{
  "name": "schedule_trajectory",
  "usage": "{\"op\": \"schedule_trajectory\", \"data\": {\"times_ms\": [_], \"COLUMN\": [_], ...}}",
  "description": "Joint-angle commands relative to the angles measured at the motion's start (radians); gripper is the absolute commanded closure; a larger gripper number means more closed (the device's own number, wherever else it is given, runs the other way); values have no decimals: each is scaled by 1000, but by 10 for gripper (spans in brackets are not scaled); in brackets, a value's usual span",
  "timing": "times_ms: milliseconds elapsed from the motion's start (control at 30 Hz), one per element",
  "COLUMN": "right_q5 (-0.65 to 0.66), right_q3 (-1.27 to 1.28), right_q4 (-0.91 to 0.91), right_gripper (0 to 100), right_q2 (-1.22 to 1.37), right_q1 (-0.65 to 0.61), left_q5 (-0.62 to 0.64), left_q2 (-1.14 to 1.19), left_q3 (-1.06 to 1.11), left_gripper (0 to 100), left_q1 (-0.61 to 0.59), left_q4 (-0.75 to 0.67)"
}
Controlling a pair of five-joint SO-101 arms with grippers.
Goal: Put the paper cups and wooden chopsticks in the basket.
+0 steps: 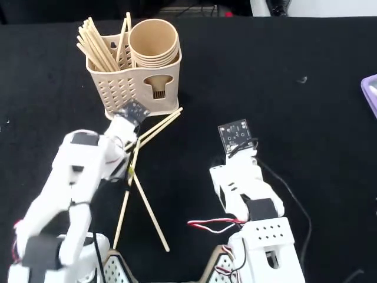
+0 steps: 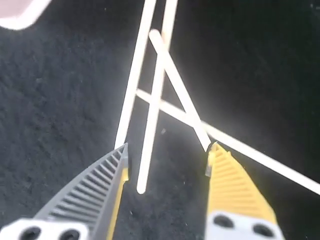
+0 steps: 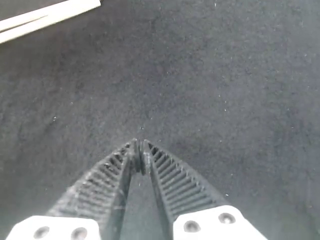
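Four crossed chopsticks (image 1: pixel 162 122) lie beside the basket (image 1: pixel 132 88), under left hand (image 2: pixel 168 150).

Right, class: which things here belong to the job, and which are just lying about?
Belong to the job: basket; paper cups stacked in it; stored chopsticks beside them; loose chopsticks on the table; left claw, open above those.
Just lying about: purple object at the table's edge.

Black cloth (image 1: pixel 294 65) covers the table (a purple object (image 1: pixel 371 94) sits at its edge), with a white surface (image 1: pixel 333 7) behind.
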Motion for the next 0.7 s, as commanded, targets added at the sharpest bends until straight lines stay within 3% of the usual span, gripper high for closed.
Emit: {"op": "schedule_trajectory", "data": {"times_ms": [0,133,433,667], "right_q5": [-5,-3,-2,-5], "right_q3": [-2,5,7,7], "right_q4": [-44,-52,-52,-52], "right_gripper": [987,987,987,987], "right_q2": [-24,-25,-28,-28], "right_q1": [11,11,11,11], "left_q5": [-17,-87,-186,-195], "left_q2": [54,104,199,238], "left_q3": [-116,-125,-166,-171], "left_gripper": [748,748,748,748], "left_q1": [-10,-13,-137,-124], "left_q4": [-5,-5,-5,-14]}}
